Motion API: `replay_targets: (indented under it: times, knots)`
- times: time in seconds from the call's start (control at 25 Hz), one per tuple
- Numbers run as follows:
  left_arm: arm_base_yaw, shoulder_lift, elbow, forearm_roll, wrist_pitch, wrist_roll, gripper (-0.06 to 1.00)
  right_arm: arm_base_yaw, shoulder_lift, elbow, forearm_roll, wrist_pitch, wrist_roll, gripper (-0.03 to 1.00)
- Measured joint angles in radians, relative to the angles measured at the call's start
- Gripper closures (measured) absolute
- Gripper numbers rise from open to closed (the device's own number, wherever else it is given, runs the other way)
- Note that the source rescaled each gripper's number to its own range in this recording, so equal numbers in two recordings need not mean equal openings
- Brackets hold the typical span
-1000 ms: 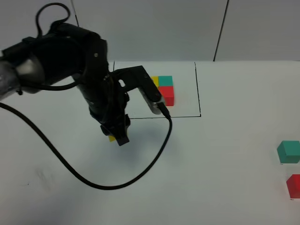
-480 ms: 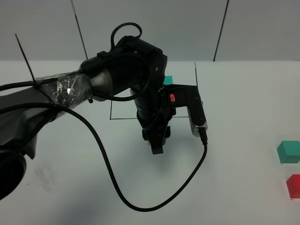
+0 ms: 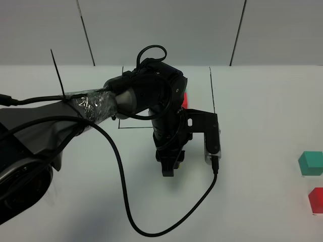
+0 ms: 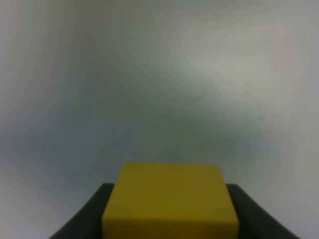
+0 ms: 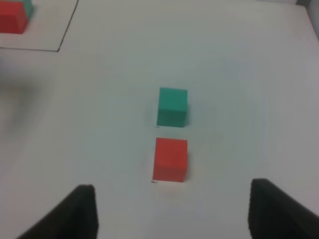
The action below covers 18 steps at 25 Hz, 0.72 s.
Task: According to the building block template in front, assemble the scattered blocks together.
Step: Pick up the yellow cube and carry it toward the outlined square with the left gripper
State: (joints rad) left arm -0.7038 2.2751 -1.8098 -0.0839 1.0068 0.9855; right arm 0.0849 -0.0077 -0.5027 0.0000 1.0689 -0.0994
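My left gripper (image 3: 169, 168) hangs just in front of the building block template, shut on the yellow block (image 4: 169, 199), which fills the space between its dark fingers (image 4: 92, 214). My left arm hides most of the template; only its red cube (image 3: 184, 99) and parts of the black outline (image 3: 213, 96) show. The teal block (image 3: 311, 163) (image 5: 172, 106) and the red block (image 3: 316, 199) (image 5: 171, 159) lie one behind the other at the far right. My right gripper (image 5: 172, 199) hovers over them, open and holding nothing, with the red block nearest its fingers.
A black cable (image 3: 126, 201) loops from my left arm across the table in front of the gripper. The template's red cube (image 5: 12, 17) and an outline corner (image 5: 60, 47) show in the right wrist view, far from the loose blocks.
My left arm has swung right and toward the front with the yellow block, now covering the template. The teal and red blocks have not moved.
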Motion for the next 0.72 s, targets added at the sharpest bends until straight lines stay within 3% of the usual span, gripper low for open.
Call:
replay_targets:
  times: [0.72]
  knots:
    - [0.000, 0.087, -0.004, -0.003, -0.107, 0.007, 0.94, 0.000, 0.000, 0.000, 0.000, 0.000, 0.000, 0.49]
